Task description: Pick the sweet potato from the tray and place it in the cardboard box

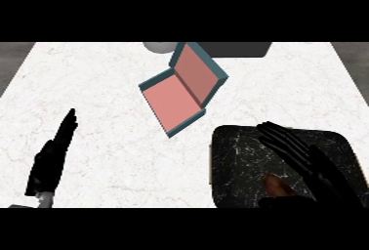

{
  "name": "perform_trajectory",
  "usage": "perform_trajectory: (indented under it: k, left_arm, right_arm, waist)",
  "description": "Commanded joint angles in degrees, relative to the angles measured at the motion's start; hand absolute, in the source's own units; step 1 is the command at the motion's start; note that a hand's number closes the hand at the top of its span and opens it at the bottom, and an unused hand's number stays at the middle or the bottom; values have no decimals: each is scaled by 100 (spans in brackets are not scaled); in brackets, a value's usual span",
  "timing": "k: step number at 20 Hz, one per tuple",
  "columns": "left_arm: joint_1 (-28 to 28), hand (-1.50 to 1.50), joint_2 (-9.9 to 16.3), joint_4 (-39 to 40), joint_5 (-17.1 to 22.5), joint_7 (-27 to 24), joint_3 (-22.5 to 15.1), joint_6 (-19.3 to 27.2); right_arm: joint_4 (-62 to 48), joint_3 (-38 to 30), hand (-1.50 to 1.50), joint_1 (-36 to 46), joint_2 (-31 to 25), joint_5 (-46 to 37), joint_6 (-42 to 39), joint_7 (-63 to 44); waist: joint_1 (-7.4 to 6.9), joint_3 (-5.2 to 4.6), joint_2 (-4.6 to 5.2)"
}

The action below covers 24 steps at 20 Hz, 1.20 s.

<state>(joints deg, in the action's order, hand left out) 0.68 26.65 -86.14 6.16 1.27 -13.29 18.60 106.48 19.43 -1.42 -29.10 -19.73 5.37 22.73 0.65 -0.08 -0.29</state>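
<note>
Right hand (pixel 306 158), fingers straight, over the tray (pixel 238 171); perhaps half hiding the sweet potato (pixel 276 185)

A white marbled table (pixel 93 83) carries an open box (pixel 184 88) with pink inside and teal edges, and a black tray (pixel 245 161) near it.

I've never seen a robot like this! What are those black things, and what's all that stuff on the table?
You are looking down from the robot's head at a white counter. The black shapes are its hands. The left hand rests open at the left. The right hand is open over a dark tray, beside an orange-brown sweet potato. Neither hand holds anything yet. The open box, pink inside with teal edges, lies in the middle, where the sweet potato should go.
</note>
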Motion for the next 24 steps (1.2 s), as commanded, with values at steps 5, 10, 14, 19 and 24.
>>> perform_trajectory:
  k: [5,10,14,19,24]
  left_arm:
    - [-245,0,-109,179,-88,157,74,89]
    - [-99,0,2,-47,-62,295,99,35]
    - [-67,0,100,-118,-27,258,172,-133]
    - [-192,0,-128,-16,-143,298,187,-72]
    - [-108,0,-219,-84,-406,355,226,-178]
  right_arm:
    - [758,-111,-150,37,-1625,-1800,-647,-960]
    - [1572,118,-150,-101,-2633,-2487,-2022,-2155]
    - [2042,695,-150,-455,-2622,-3048,-2748,-3089]
    - [2395,1677,-150,-634,-1998,-3929,-3332,-4123]
    - [2121,1894,-150,-608,-1365,-4542,-3425,-4459]
  waist:
    - [91,-12,1]
    - [86,-28,-38]
    - [10,-8,-14]
    - [-29,3,17]
    - [-50,9,20]
